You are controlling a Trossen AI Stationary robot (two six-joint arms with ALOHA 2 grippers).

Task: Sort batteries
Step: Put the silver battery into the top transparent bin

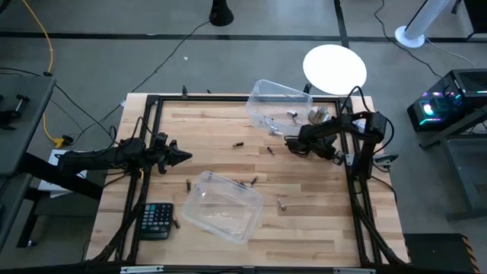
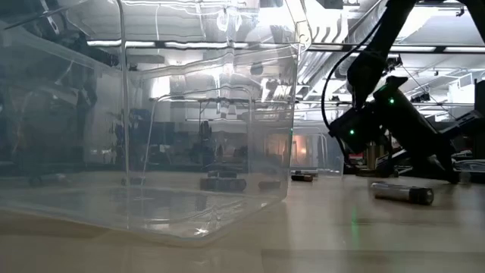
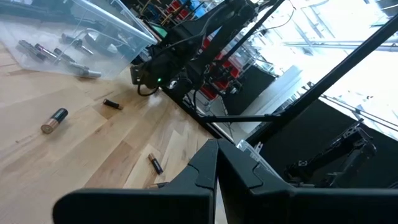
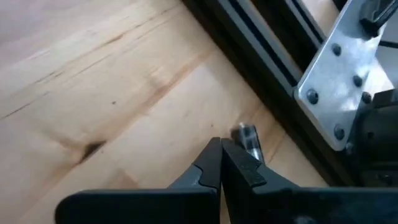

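Observation:
Batteries lie scattered on the wooden table: one near the middle, one beside my right gripper, others by the near container. Several more lie inside the far clear container. My right gripper is shut, slanting down close to the tabletop. In its wrist view a silvery battery lies on the wood just past the shut fingertips, beside a black rail. My left gripper is shut and held level above the table's left side.
A second clear container stands at the near middle and fills the low view's left. A black calculator lies near left. A round silver knob sits by the far container. A black frame borders the table.

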